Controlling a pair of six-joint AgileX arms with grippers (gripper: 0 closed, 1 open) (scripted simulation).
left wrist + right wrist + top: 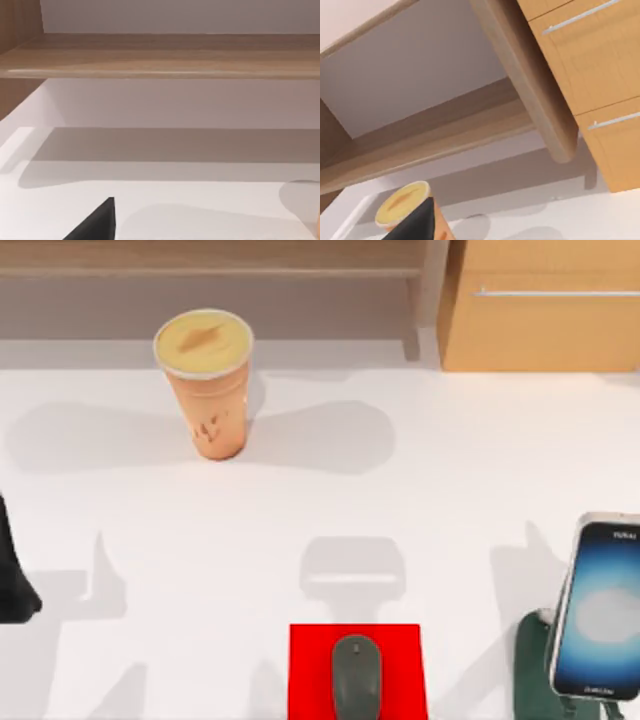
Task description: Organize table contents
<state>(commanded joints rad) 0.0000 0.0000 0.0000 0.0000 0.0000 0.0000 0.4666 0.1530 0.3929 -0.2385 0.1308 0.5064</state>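
Note:
A tall orange-tan cup (205, 385) with a yellow top stands upright at the back left of the white table (420, 490). At the front middle, a dark grey mouse (356, 677) lies on a flat red pad (312, 680). A smartphone (600, 610) with a glowing blue-white screen leans on a dark green stand (533, 670) at the front right. My left arm (12, 580) sits at the table's left edge, far from all of these. A dark part of my left gripper (95, 226) hangs over bare tabletop. My right gripper (415, 222) shows as a dark part in front of the cup (402, 200).
A light wooden cabinet (540, 330) with a metal handle (555, 292) stands at the back right. A low wooden shelf (210, 270) runs along the back edge behind the cup. Open white tabletop lies between the cup and the red pad.

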